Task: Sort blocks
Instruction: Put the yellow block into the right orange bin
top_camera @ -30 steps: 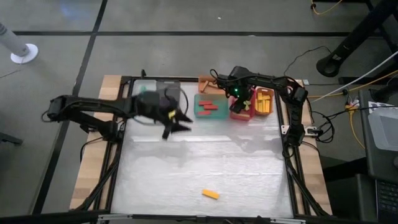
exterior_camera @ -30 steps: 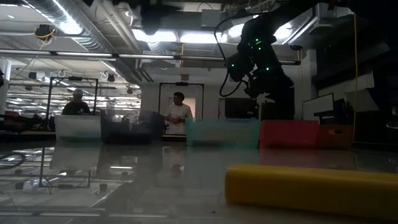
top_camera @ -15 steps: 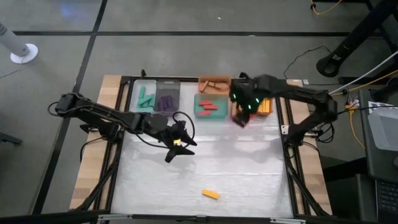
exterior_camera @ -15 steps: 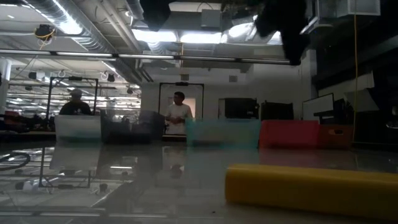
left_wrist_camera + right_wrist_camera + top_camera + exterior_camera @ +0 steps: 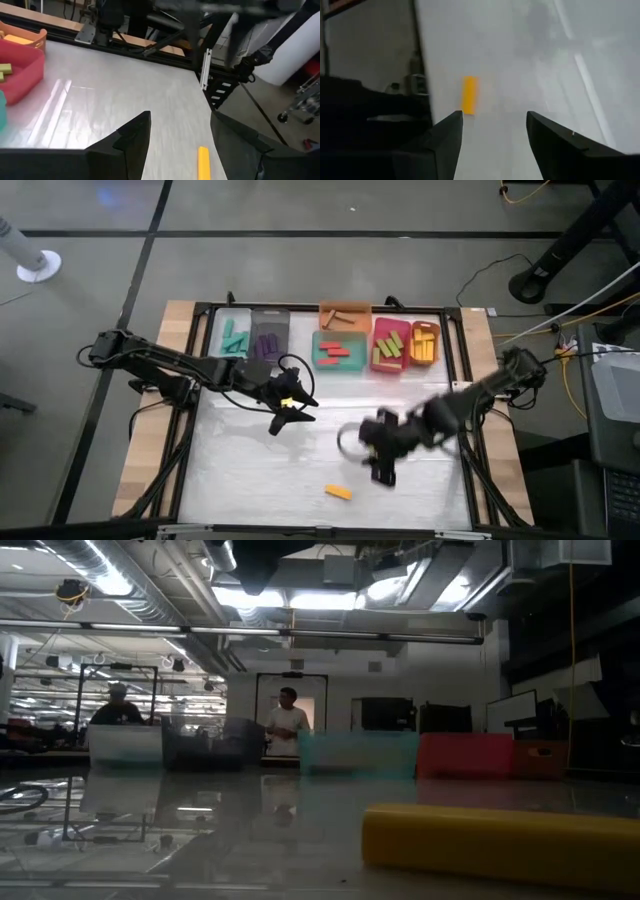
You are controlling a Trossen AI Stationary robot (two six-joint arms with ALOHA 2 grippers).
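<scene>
R gripper (image 5: 384, 470) now high over table centre-right, fingers apart, nothing betw. them; a sec ago it hung over the red bin (image 5: 389, 347) at the 12 o'clock edge. It has swung toward 6 o'clock. L gripper (image 5: 290, 416) also came off the back bins, now over mid-table, fingers wide, empty.

Reading: drop-off at bins looks done, R arm going for the next pick. Only one loose piece on the table (image 5: 240, 470): yellow block (image 5: 338, 492), lying flat near 6 o'clock edge, at approx 7 o'clock from R gripper, near but not touching.

Block long axis in high view: runs approx 10-to-4 o'clock, slight tilt off table's front edge. In R wrist view the yellow block shows ahead, just beyond the finger gap, off to one side, so some re-aiming is likely needed.
</scene>
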